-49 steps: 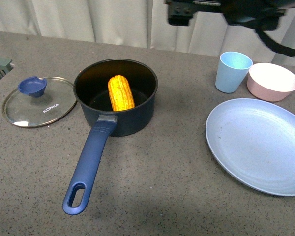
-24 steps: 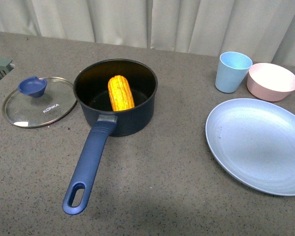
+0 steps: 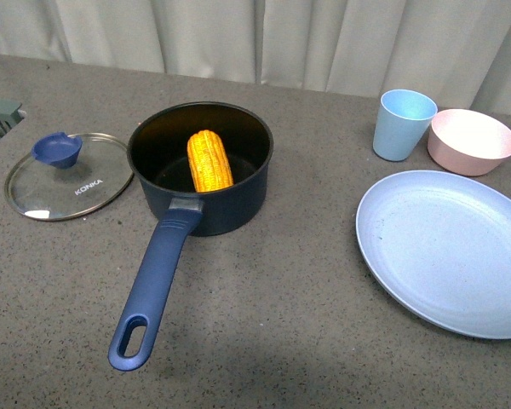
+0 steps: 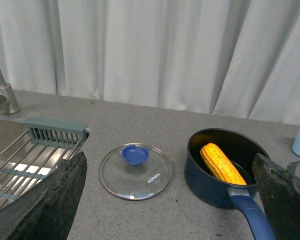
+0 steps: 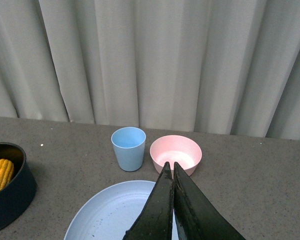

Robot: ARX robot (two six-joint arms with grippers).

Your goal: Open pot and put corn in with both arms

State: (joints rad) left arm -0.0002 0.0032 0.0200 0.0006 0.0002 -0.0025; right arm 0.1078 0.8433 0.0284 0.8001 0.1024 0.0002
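Observation:
The dark navy pot (image 3: 201,166) stands open on the grey counter, its long blue handle (image 3: 153,290) pointing toward the near edge. The yellow corn (image 3: 209,160) lies inside it. The pot (image 4: 225,172) and corn (image 4: 221,163) also show in the left wrist view, and partly in the right wrist view, pot (image 5: 7,192) and corn (image 5: 0,175). Neither arm shows in the front view. My left gripper (image 4: 170,200) is open and empty, high above the counter. My right gripper (image 5: 170,167) is shut and empty, above the plate.
The glass lid (image 3: 68,176) with a blue knob lies flat left of the pot. A light blue cup (image 3: 403,124), a pink bowl (image 3: 472,141) and a big light blue plate (image 3: 451,251) stand on the right. A sink with a rack (image 4: 20,160) is at the far left.
A second ago the right arm hung at the top right of the front view; it has since lifted out of sight. The pot, corn and lid have not moved.

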